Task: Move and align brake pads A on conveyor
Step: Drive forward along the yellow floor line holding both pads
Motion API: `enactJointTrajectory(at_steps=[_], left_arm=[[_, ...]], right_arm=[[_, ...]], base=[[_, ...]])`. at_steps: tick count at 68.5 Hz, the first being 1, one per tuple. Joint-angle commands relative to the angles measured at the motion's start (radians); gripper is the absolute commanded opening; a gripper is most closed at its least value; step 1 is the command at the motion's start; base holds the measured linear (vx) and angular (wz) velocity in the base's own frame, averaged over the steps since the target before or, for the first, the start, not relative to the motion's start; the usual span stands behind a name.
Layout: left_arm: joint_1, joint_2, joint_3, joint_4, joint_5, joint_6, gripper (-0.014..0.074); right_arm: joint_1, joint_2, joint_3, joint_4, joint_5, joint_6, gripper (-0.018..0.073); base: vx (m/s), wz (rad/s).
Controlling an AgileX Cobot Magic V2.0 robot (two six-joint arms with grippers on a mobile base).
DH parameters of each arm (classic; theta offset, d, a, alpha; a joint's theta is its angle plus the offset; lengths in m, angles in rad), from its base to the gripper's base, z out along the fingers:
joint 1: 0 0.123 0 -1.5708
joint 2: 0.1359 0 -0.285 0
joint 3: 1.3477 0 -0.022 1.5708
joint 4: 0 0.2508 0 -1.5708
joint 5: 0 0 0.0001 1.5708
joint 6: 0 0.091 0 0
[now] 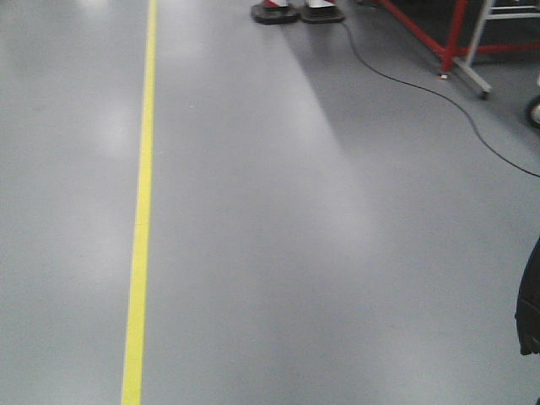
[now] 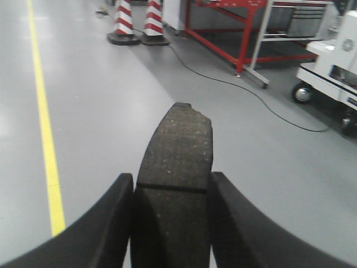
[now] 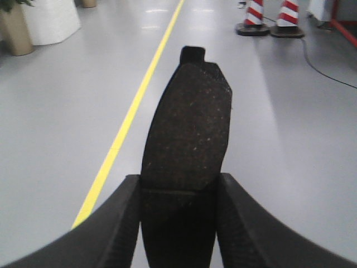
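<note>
- While it juts out over the grey floor, the first brake pad (image 2: 177, 151), a dark grey, flat, slightly curved oblong with a gritty face, is pinched along its long edges between the two black fingers of the left gripper (image 2: 172, 187), which is clenched on it. A thin groove crosses the pad level with the fingertips, and its near end is cut off by the lower edge of the left wrist view.
- The second brake pad (image 3: 189, 128), equally dark and speckled, is clamped the same way in the right gripper (image 3: 179, 184). A small notched tab shows at its far tip. Its near part lies in shadow, so the groove is only faintly made out.
- Below both lies the glossy grey floor (image 1: 295, 253), with a yellow painted line (image 1: 142, 211) running from near to far.
- Far off stand two red-and-white striped cones (image 2: 136, 22), their tops cut off.
- A thin black cable (image 1: 474, 128) snakes past a red metal frame (image 2: 234, 22).
- A white wheeled cart (image 2: 334, 61) is cropped at the far right.
- At the front view's right edge is a dark shape (image 1: 530, 304), too cropped to identify.
</note>
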Motion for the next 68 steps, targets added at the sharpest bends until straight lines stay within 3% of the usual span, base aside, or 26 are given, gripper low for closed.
enactJointTrajectory(at_steps=[1, 30, 68], left_arm=[[-0.002, 0.007, -0.030, 0.002, -0.097, 0.000, 0.0101], [-0.002, 0.007, -0.030, 0.002, -0.097, 0.000, 0.0101], [-0.002, 0.007, -0.030, 0.002, -0.098, 0.000, 0.0101]], right_arm=[[-0.001, 0.008, -0.032, -0.020, -0.095, -0.006, 0.0043], [-0.001, 0.008, -0.032, -0.020, -0.095, -0.006, 0.0043], [-0.001, 0.008, -0.032, -0.020, -0.096, -0.006, 0.0043]], base=[[0.14, 0.47], [0.17, 0.32], [0.34, 0.04]])
